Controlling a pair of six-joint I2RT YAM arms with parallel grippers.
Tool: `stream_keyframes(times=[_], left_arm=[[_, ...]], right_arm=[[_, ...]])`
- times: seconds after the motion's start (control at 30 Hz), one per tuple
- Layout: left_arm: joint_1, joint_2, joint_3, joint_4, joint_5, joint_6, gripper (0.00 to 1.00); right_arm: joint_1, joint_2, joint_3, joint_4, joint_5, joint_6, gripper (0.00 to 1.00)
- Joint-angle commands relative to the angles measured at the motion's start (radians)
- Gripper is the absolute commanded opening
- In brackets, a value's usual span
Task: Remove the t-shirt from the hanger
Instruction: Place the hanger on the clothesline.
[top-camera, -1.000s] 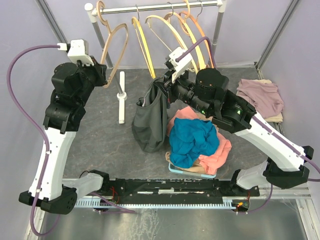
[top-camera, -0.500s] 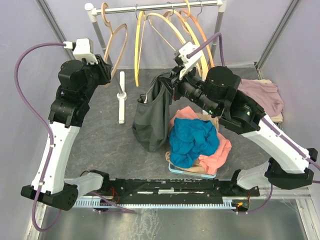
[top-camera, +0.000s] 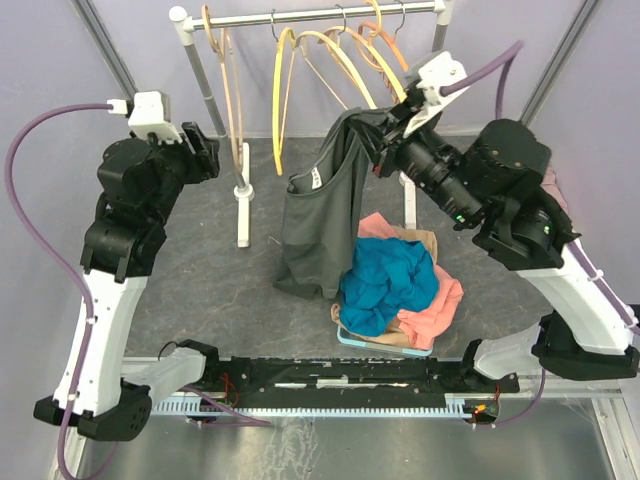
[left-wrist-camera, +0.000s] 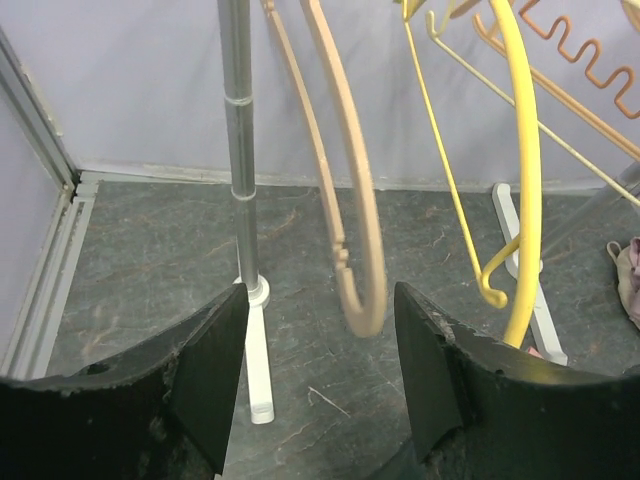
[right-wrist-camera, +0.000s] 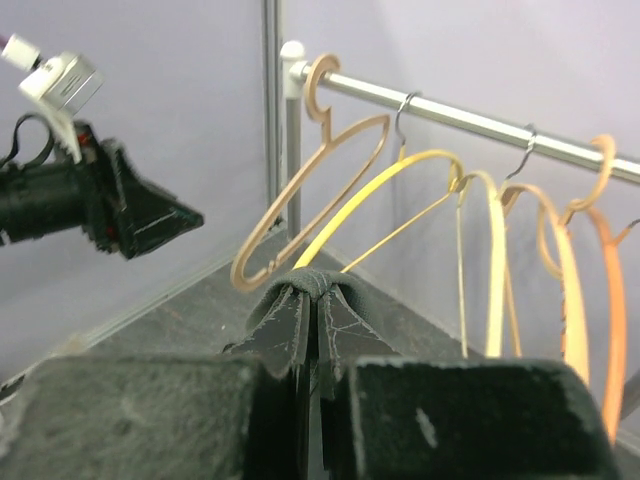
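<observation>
The dark grey t-shirt (top-camera: 318, 215) hangs limp from my right gripper (top-camera: 378, 132), which is shut on a fold of its fabric (right-wrist-camera: 322, 282) high above the floor, just in front of the rail. No hanger shows inside the shirt. A tan wooden hanger (top-camera: 230, 95) hangs free at the rail's left end. In the left wrist view its curved lower end (left-wrist-camera: 358, 270) dangles in front of my left gripper (left-wrist-camera: 320, 335), whose jaws stand open and apart from it. My left gripper (top-camera: 205, 152) sits left of that hanger.
The metal rail (top-camera: 320, 15) also carries yellow hangers (top-camera: 285, 90) and orange ones (top-camera: 385, 45). White rack feet (top-camera: 243, 205) rest on the grey floor. A heap with a blue garment (top-camera: 385, 280) on pink cloth (top-camera: 440, 300) lies beside the shirt's hem.
My right gripper rose up and to the right, lifting the t-shirt. My left gripper opened and let go of the tan hanger, which swung back under the rail.
</observation>
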Motion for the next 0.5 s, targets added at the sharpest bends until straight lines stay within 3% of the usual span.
stream_keyframes(times=[0.0, 0.47], left_arm=[[-0.002, -0.055, 0.008, -0.01, -0.033, -0.028, 0.67], [-0.001, -0.113, 0.068, -0.059, -0.018, -0.023, 0.67]], right_arm=[[0.006, -0.029, 0.096, 0.107, 0.052, -0.069, 0.01], [0.005, -0.101, 0.159, 0.204, 0.112, -0.164, 0.01]])
